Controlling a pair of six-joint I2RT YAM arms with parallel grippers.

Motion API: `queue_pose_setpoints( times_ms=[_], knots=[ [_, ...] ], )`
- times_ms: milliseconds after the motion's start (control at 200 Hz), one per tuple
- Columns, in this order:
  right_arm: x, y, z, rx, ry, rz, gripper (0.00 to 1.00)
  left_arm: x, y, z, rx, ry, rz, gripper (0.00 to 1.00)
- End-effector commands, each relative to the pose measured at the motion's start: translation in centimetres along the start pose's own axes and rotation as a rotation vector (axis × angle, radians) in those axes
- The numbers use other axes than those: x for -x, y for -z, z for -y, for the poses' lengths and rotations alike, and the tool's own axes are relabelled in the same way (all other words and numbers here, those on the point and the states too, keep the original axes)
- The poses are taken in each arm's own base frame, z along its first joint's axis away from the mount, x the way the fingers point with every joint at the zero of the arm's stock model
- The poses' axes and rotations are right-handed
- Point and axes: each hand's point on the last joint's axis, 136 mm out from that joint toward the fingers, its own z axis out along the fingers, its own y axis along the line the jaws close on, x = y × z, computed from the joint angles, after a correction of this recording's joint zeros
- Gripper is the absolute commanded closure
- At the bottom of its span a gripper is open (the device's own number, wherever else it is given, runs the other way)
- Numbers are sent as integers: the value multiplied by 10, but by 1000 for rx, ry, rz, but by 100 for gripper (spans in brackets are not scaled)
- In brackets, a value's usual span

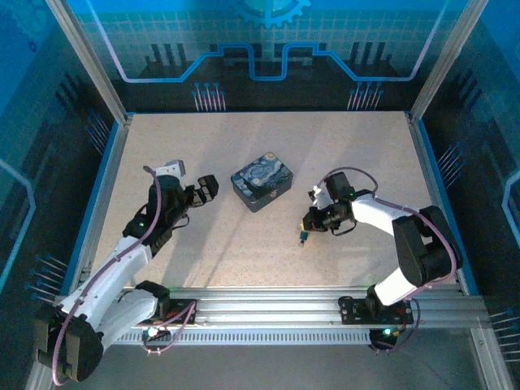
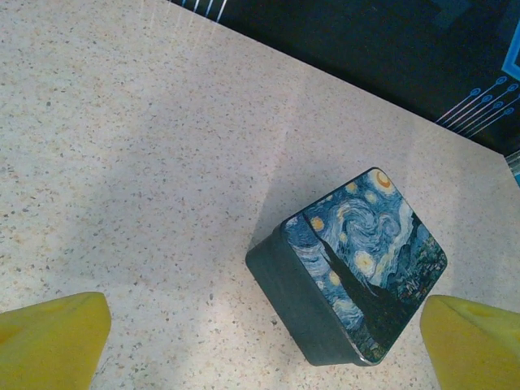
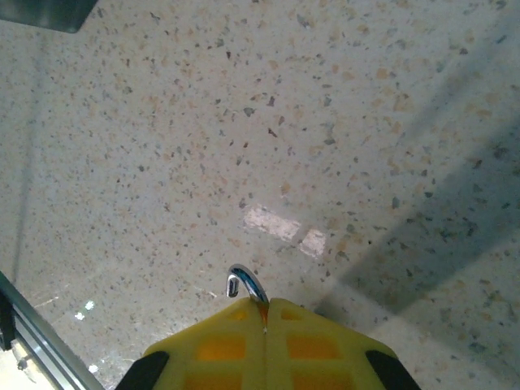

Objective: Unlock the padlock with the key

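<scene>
Speckled table (image 1: 244,244) | right hand (image 3: 266,305) clamps padlock (image 3: 246,284) | body hidden in right wrist view

The right fingers (image 3: 211,349) hide the body of the padlock (image 3: 246,284); its silvery shackle alone pokes out at their 12 o'clock. From above, what they pinch shows as a small blue body just below them. At 11 o'clock the right wrist view's edge cuts off the dark box (image 3: 45,12).

Overhead wide; wrists close over table (image 1: 357,146)
</scene>
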Motion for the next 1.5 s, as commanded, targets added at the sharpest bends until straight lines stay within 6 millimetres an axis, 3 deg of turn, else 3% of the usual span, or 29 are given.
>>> queue_pose_setpoints(
  times_ms=[0,400,880,1185,1496],
  knots=[
    [6,-4,-4,6,26,5,96,5,-2,-5,22,-19,21,1],
    [3,-12,1,-3,14,-17,93,3,-5,-3,13,1,4,1],
    [5,5,-4,-23,40,37,82,7,8,1,-11,24,18,1],
    [20,50,-17,-83,143,190,75,3,17,6,-47,51,0,1],
    [53,129,-26,-234,270,452,64,-9,19,-2,-18,71,-44,1]
  ],
)
